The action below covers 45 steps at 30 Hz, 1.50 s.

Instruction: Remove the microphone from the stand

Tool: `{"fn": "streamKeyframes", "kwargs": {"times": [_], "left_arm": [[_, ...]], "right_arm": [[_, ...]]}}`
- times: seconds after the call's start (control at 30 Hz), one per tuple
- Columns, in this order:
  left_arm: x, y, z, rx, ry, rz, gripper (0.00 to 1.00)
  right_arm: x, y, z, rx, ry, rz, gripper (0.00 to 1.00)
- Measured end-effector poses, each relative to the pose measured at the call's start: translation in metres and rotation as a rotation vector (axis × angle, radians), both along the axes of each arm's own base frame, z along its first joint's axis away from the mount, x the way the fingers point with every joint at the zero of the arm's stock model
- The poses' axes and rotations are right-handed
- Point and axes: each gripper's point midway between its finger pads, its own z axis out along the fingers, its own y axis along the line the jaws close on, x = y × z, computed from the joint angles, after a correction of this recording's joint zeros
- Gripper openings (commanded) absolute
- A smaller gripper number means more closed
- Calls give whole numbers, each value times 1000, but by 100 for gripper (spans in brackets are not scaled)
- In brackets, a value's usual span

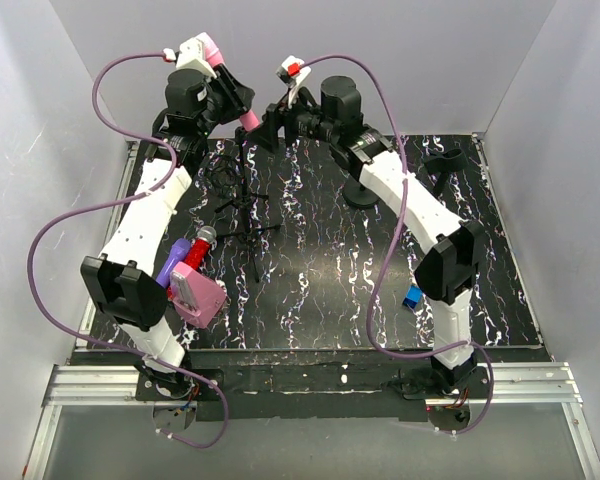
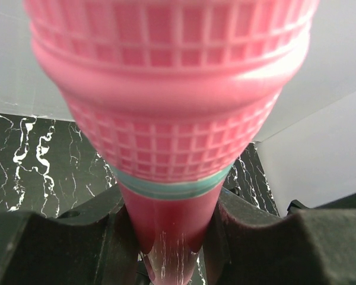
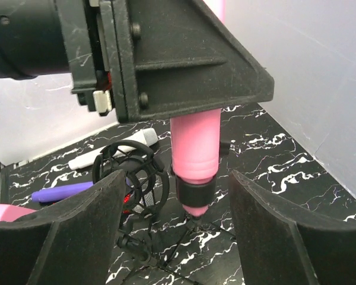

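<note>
From above, the left hand (image 1: 230, 92) is raised over the back of the table (image 1: 310, 290), closed on the pink microphone (image 1: 248, 118). The microphone slants down from that hand to the top of the stand (image 1: 244, 180). The right hand (image 1: 278, 122) sits just beside the microphone's lower end, on the side away from the left hand.

The left wrist view shows the grip plainly. Both fingers (image 2: 53, 249) press on the handle just under the teal ring, and the pink grille head fills the frame above them.

In the right wrist view, the right hand is spread wide, with one finger (image 3: 65, 237) on each side of the microphone's foot and touching nothing. That foot sits in the black clip (image 3: 193, 193), directly below the left hand.

The grasp looks done, but the removal is not. The stand probably needs steadying by the right hand, and then the microphone has to be drawn up out of the clip.
</note>
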Motion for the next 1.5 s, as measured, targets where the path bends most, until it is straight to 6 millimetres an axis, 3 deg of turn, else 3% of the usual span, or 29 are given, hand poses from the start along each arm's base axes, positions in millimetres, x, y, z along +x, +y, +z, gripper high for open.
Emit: {"fn": "streamKeyframes", "kwargs": {"times": [0.1,0.37,0.57,0.97,1.5], "left_arm": [[0,-3,0,-5,1,-4,0],[2,-3,0,-23,5,5,0],[8,-6,-1,-44,4,-11,0],[11,-15,0,-55,-11,-56,0],[36,-64,2,6,-87,-99,0]], "right_arm": [[5,7,-5,-4,1,-5,71],[24,11,-35,-69,-13,-69,46],[31,8,-37,-112,-92,-86,31],[42,-1,-37,-160,-190,-127,18],[75,-40,-41,-179,-195,-223,15]]}}
